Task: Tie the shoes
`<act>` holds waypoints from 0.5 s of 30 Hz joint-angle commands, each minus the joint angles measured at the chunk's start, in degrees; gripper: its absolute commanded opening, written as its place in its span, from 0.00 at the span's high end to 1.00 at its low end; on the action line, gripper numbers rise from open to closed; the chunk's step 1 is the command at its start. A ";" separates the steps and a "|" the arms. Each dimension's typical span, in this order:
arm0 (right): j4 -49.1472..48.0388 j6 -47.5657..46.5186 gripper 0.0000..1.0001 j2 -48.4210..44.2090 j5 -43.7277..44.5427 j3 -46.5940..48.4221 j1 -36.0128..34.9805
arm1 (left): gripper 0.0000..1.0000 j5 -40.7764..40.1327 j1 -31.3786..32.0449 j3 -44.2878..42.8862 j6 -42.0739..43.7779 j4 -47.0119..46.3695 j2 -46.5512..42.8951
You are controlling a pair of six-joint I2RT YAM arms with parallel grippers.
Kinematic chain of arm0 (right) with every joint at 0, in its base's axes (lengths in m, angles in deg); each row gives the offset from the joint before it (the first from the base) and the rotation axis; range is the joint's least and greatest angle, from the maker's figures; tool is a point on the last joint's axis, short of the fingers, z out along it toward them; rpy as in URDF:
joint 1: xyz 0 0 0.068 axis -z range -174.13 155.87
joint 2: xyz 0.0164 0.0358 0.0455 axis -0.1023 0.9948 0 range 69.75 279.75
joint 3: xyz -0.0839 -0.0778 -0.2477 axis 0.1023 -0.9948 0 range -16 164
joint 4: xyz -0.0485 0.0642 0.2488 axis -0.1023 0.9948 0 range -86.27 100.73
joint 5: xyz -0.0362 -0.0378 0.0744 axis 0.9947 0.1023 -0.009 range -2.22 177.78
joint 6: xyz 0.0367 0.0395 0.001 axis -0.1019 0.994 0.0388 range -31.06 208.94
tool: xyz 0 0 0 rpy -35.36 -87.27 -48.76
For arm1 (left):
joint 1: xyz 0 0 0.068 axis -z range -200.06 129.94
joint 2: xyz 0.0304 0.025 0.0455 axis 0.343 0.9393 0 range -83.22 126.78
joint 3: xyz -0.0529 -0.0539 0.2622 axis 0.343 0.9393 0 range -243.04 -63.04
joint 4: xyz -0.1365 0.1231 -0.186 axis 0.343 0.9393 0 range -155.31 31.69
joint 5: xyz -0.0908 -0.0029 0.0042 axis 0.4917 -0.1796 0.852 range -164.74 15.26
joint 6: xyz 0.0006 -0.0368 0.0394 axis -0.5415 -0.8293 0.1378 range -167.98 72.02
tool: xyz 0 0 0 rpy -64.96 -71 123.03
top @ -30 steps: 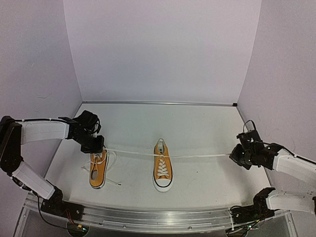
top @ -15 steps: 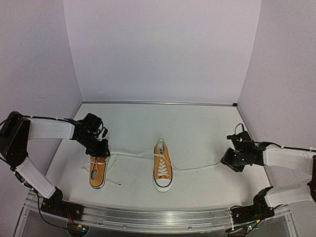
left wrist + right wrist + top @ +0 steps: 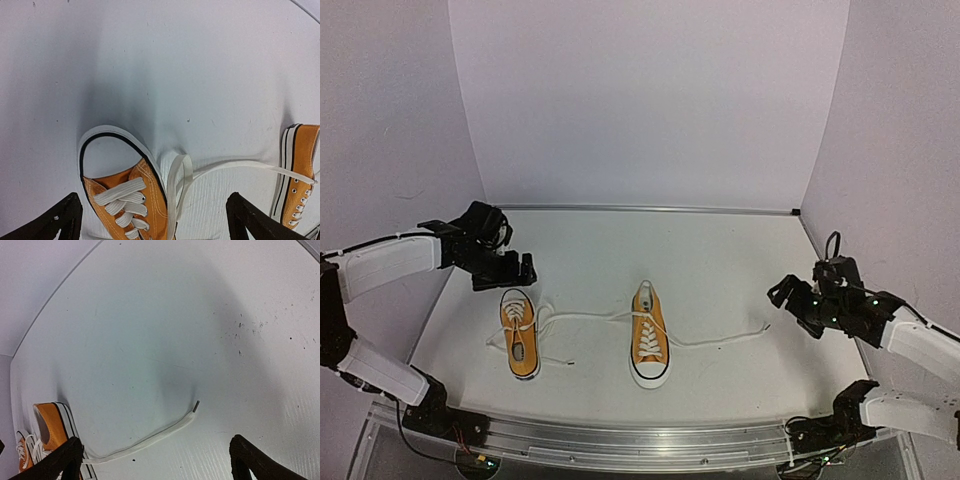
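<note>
**Ana:** Two pincers, both spread wide?

**Ben:** Yes. The left pincer (image 3: 505,276) hangs with its fingers (image 3: 60,225) far apart and nothing between them. The right pincer (image 3: 794,308) is just as wide, its fingers (image 3: 250,460) parted over the white table (image 3: 720,250) and holding nothing.

**Ana:** What lies closest to the left one?

**Ben:** Straight below it is the white toe cap of the left shoe (image 3: 520,335). In the wrist view the toe sits between the two fingers, untouched. The shoe stands on its sole with its heel toward the arm bases.

**Ana:** And a little further out?

**Ben:** Just to that pincer's right, the left lace (image 3: 176,187) bends in a loop beside the toe. From there it runs slack across the table, further right, to the middle shoe (image 3: 649,338). That shoe stands between the two pincers, well apart from each, with its toe cap toward the bases.

**Ana:** The right pincer's side?

**Ben:** Nearest to it is the tip of the right lace (image 3: 150,439), which lies flat on the table just to its left, apart from the fingers. The lace trails away leftward to the middle shoe. Beyond both pincers the table ends at the pale back wall (image 3: 650,100).
</note>
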 commanded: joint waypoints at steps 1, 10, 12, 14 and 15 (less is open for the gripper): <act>1.54 -5.44 0.02 -0.30 0.31 3.83 0.28 | 0.00 0.22 -0.23 -2.15 2.70 0.08 -1.64; 0.60 -18.42 0.02 14.07 -11.33 13.27 0.21 | 0.00 -2.10 15.33 0.22 16.95 -11.19 -3.67; 0.34 -19.56 0.02 15.39 -13.36 14.59 0.16 | 0.00 1.46 16.25 0.08 20.72 -12.80 -2.35; -0.63 -20.40 0.02 15.76 -15.85 15.20 0.20 | 0.00 5.92 16.65 0.32 23.64 -14.65 -0.94; -1.66 -20.73 0.02 15.63 -17.39 15.17 0.20 | 0.00 8.14 16.76 0.55 25.42 -15.72 -0.16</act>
